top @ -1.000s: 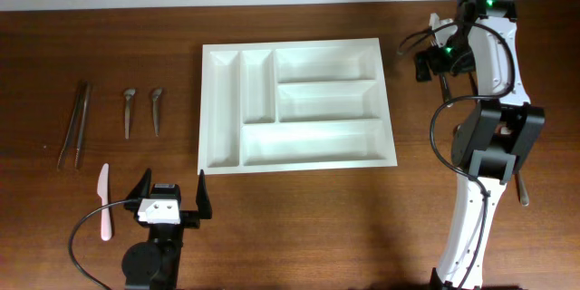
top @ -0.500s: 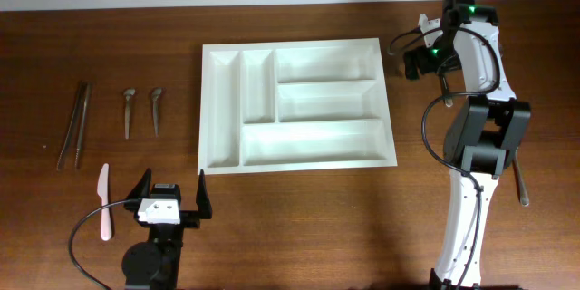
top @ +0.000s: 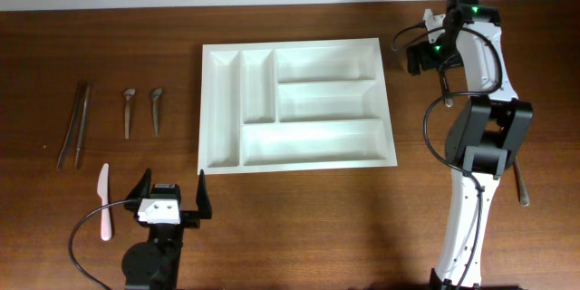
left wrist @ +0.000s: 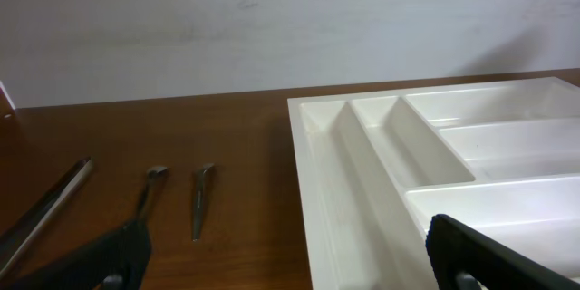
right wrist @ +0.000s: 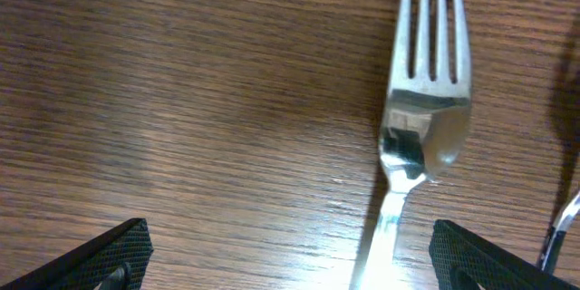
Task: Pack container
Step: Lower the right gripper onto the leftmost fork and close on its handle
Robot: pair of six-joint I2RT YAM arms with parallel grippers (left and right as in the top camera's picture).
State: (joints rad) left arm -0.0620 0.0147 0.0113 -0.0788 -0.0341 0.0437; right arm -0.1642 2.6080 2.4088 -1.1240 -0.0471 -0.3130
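Observation:
The container [top: 207, 109] is a large white tray with five empty compartments, in the middle of the table. It also shows in the left wrist view [left wrist: 326, 172]. My left gripper [top: 169, 195] is open and empty, low at the front left, facing the container's left end [left wrist: 290, 272]. My right gripper [top: 424, 56] is open and hangs over the table just right of the container's far right corner. In the right wrist view a metal fork [right wrist: 421, 136] lies flat on the wood, tines away from me. Its handle runs between the open jaws [right wrist: 290, 263], nearer the right finger.
On the left lie long metal tongs [top: 74, 125] and two small spoons [top: 128, 111] [top: 156, 109], also in the left wrist view [left wrist: 148, 190] [left wrist: 200, 195]. A pink-and-white knife [top: 104, 201] lies front left. Another utensil [top: 520, 181] lies right of the right arm.
My right wrist has swung a little left and toward the far edge of the table, then eased slightly back right. The left arm and the cutlery have not moved.

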